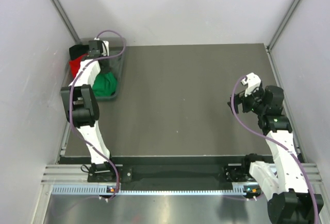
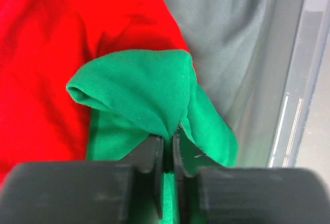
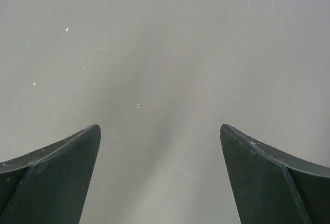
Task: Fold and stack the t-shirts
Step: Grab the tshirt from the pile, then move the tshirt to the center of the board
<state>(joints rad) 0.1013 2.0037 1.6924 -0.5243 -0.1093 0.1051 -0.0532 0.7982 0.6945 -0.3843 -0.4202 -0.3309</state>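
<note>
Green cloth pinched tight! At ten o'clock on the table [image 1: 180, 105], the left gripper [image 2: 169, 137] has its jaws clamped on a fold of the green shirt [image 2: 149, 95], down in the grey bin [image 1: 121, 74]. The red shirt [image 2: 46, 54] lies touching it on its nine o'clock side. Across at three o'clock, the right gripper [image 3: 160, 147] hangs over bare tabletop, jaws spread wide.

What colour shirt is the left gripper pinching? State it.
The t-shirt is bright green, clearest in the left wrist view.
</note>
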